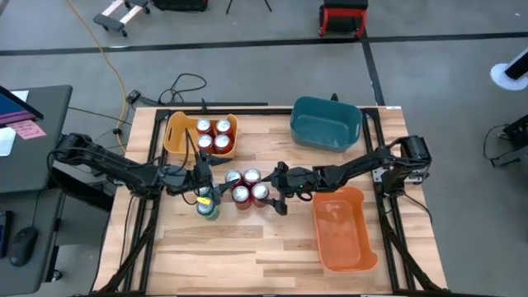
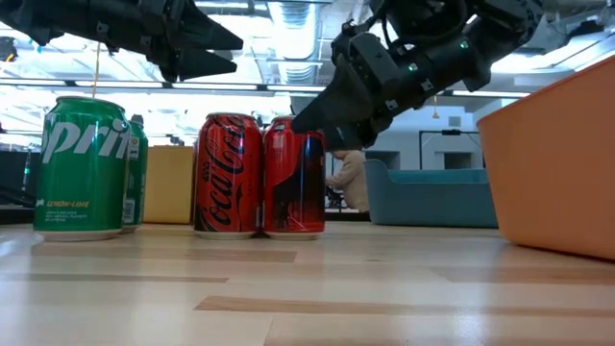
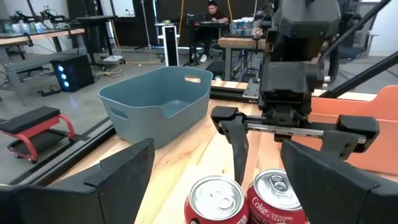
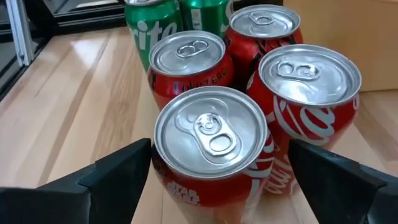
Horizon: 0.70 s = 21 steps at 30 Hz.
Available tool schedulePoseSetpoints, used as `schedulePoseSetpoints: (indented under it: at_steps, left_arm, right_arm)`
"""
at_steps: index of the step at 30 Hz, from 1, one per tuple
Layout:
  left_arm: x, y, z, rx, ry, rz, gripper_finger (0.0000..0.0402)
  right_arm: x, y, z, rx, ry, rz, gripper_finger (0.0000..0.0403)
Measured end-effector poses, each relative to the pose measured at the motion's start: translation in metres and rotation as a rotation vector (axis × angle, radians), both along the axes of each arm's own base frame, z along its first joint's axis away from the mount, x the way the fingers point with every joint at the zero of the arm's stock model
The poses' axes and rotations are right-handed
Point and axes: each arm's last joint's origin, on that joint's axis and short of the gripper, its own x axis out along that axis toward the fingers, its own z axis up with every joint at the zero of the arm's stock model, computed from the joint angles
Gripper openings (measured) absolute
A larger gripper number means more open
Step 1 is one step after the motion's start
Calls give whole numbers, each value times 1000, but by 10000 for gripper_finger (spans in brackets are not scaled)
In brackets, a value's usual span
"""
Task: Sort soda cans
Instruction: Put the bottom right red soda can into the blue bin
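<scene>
Four red soda cans (image 1: 247,186) stand upright in a tight group at the table's middle, two green soda cans (image 1: 208,206) just to their near left. Several more red cans (image 1: 213,134) stand in the yellow bin (image 1: 175,134). My right gripper (image 1: 277,188) is open at the group's right side, tipped slightly down. Its fingers stand on either side of the nearest red can (image 4: 210,142) without touching it. My left gripper (image 1: 204,171) is open and level, above the group's left side, looking over two can tops (image 3: 214,199).
The teal bin (image 1: 326,124) stands at the far right and the orange bin (image 1: 345,229) at the near right, close behind my right arm. Bare wood lies along the table's near edge. A person sits in the room beyond the table.
</scene>
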Motion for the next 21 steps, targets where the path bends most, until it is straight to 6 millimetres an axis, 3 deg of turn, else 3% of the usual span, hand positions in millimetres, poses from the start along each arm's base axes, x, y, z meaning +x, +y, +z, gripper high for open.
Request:
schedulePoseSetpoints:
  at_steps: [15,21]
  left_arm:
    - [0,0,0,2,5,0,346]
    - [0,0,0,-2,4,0,346]
  right_arm:
    - [0,-4,3,-8,4,-5,400]
    - [-3,5,0,52,39,57,400]
